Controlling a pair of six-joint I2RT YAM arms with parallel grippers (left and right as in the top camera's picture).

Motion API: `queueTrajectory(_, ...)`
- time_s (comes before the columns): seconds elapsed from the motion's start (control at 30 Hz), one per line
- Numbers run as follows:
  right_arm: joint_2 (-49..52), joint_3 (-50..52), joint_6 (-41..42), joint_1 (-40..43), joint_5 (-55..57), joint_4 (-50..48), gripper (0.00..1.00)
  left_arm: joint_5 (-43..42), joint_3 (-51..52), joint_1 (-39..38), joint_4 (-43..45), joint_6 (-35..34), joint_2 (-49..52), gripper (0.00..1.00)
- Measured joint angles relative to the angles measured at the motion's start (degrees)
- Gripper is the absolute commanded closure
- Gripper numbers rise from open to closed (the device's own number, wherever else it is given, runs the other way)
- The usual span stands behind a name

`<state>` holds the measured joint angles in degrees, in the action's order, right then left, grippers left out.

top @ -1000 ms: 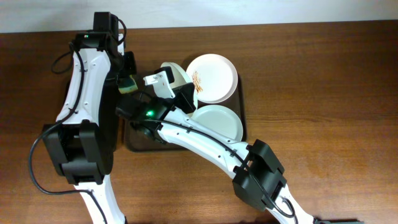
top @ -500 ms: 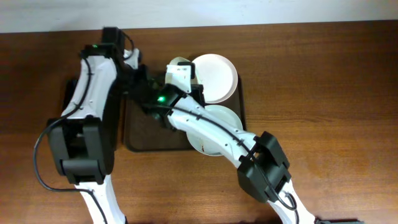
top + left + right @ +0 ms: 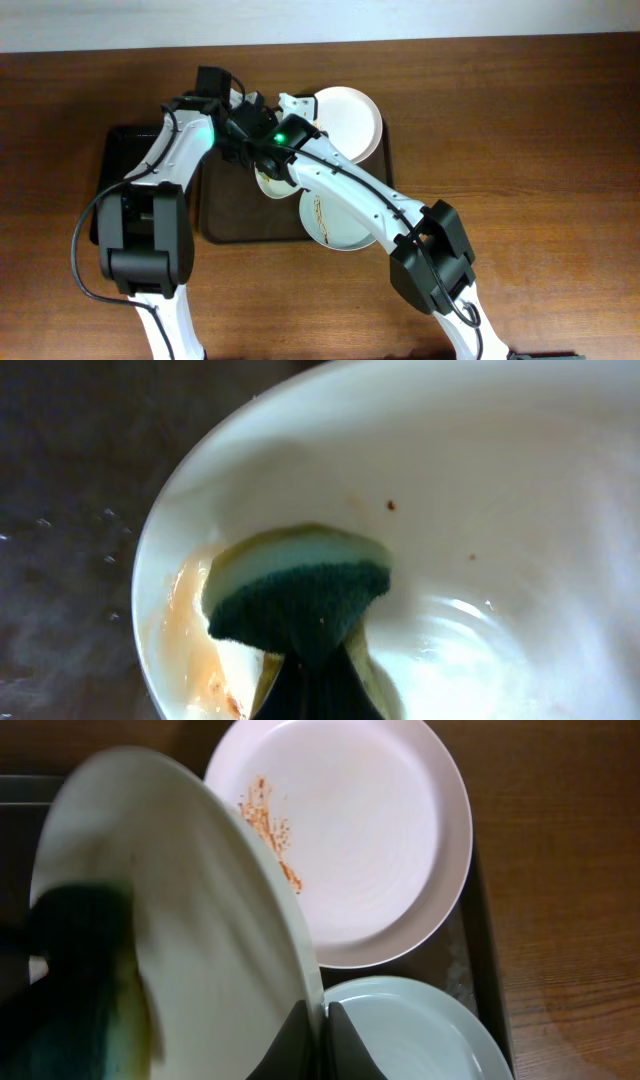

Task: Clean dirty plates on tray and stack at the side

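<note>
My right gripper [image 3: 322,1025] is shut on the rim of a white plate [image 3: 190,920] and holds it tilted above the dark-brown tray [image 3: 228,215]. My left gripper [image 3: 310,685] is shut on a green and yellow sponge [image 3: 300,585], which presses on this plate's face [image 3: 480,510] next to an orange smear [image 3: 195,625]. A second white plate [image 3: 350,840] with brown-orange streaks lies at the tray's back right and also shows in the overhead view [image 3: 348,120]. A pale blue-green plate [image 3: 340,220] lies at the tray's front right, also seen in the right wrist view [image 3: 420,1030].
A smaller black tray [image 3: 125,150] lies left of the brown tray, partly under the left arm. Both arms cross over the brown tray's back left. Bare wooden table [image 3: 520,150] stretches to the right.
My left gripper has swung right from over the black tray and brought the sponge onto the held plate. My right gripper has lowered the tilted plate a little.
</note>
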<state>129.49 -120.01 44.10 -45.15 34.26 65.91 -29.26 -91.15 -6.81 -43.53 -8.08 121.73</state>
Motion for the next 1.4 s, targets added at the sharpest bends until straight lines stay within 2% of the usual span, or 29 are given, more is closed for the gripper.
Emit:
queueTrajectory(0.27,0.0,0.0,-1.9,0.8,0.1,-0.9,0.96,-0.9,8.7,0.1,9.8,0.2,-1.8,0.99)
queueTrajectory(0.53,-0.3,0.0,-2.4,1.2,-1.2,-1.7,0.96,18.4,9.2,-4.7,10.7,0.2,-2.7,0.99)
queueTrajectory(0.8,-1.2,-0.2,-1.3,1.9,-3.8,-2.1,0.96,38.0,10.5,-9.6,21.0,-0.6,-2.2,0.99)
queueTrajectory(1.03,-1.3,-0.2,-1.3,1.9,-4.0,-2.1,0.96,47.6,10.5,-9.7,21.2,-2.1,-2.1,0.99)
queueTrajectory(1.2,-1.3,-0.2,-1.3,2.2,-5.1,-1.8,0.96,48.9,9.9,-9.7,18.5,-2.1,-2.2,0.99)
queueTrajectory(1.27,-1.3,-0.2,-2.1,3.0,-8.2,-1.7,0.92,48.7,9.8,-9.7,16.6,-2.1,-2.4,0.99)
queueTrajectory(1.4,-1.3,-0.2,-6.7,6.4,-19.6,-3.0,0.72,44.9,9.4,-8.9,12.5,-2.3,-3.0,0.99)
